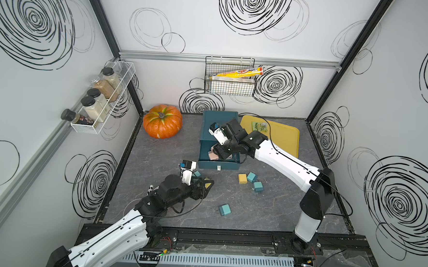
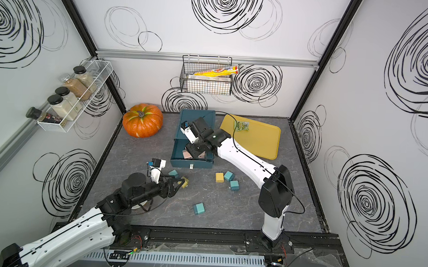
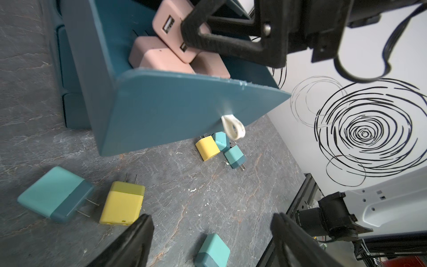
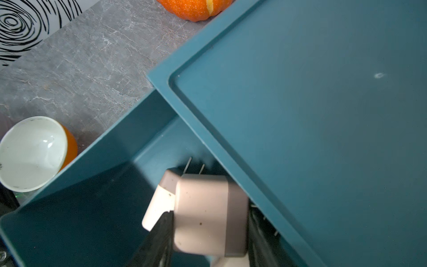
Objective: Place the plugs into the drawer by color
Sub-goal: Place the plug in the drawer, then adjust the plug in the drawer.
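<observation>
**Table.** Your grey, stone-patterned table (image 1: 266, 217) carried the dark teal drawer cabinet (image 1: 217, 120) at its back. An orange pumpkin (image 1: 162, 125) and a flat yellow tray (image 1: 280, 140) flanked the cabinet.

**Drawer.** The cabinet's top drawer (image 1: 227, 165) stood pulled out toward the front edge, and the drawers beneath it were closed.

**Grippers.** Your right gripper (image 4: 209, 228) was down inside the open drawer, its jaws clamped on a pink plug (image 4: 208, 208). Other pink plugs (image 3: 159, 57) lay on the drawer floor beside it. Your left gripper (image 3: 211, 217) hung low over the table in front of the drawer, jaws spread wide and holding nothing.

**Plugs.**
- A yellow plug (image 3: 122, 203) and a teal plug (image 3: 55, 194) lay just beside one of its fingers (image 3: 134, 240).
- A second yellow plug (image 1: 242, 178) and two teal plugs (image 1: 251, 177) sat clustered just in front of the drawer.
- One lone teal plug (image 1: 225, 210) lay apart, nearer the front.
</observation>
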You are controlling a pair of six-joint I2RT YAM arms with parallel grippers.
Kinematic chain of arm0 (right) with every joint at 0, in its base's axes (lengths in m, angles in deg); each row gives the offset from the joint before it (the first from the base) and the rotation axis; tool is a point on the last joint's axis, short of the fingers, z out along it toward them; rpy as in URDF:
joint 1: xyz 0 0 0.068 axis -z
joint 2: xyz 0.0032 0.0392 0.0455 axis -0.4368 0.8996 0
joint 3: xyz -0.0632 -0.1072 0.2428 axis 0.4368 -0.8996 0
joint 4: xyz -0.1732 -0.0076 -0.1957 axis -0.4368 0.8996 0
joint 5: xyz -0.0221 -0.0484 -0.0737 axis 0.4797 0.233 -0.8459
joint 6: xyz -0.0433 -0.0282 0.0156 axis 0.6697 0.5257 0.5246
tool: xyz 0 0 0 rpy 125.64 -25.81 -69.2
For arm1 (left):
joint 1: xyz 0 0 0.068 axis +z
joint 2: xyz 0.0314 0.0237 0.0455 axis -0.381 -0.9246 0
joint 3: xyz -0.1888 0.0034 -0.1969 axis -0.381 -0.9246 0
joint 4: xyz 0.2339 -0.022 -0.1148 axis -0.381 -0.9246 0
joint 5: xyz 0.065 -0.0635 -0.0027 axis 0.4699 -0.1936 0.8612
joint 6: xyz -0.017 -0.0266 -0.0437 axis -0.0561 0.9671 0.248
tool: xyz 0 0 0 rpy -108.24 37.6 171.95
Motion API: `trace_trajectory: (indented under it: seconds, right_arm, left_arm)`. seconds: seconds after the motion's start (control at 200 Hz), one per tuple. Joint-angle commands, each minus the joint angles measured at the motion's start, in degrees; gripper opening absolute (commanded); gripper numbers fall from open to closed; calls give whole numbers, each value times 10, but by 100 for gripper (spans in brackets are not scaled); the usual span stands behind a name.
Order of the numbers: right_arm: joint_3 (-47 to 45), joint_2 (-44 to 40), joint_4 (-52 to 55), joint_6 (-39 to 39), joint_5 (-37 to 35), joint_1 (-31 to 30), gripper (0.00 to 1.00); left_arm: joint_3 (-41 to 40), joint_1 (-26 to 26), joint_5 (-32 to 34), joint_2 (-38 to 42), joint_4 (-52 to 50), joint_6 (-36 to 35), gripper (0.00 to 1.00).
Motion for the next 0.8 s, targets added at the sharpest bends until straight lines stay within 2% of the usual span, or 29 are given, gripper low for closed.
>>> trace_trajectory:
  seconds: [0.0,0.215,0.461,0.796]
  right_arm:
    - [7,38,73,11,-54,-3,31]
    - [-9,16,55,7,-79,-3,34]
    - [3,-37,58,-9,-25,-2,29]
    - [-2,-47,113,-19,-118,-2,29]
  left_arm:
    - [2,-2,5,0,16,-9,87]
    - [2,-2,6,-4,18,-8,87]
    - [3,-2,13,-7,19,-6,88]
    - [26,-1,26,-52,26,-5,89]
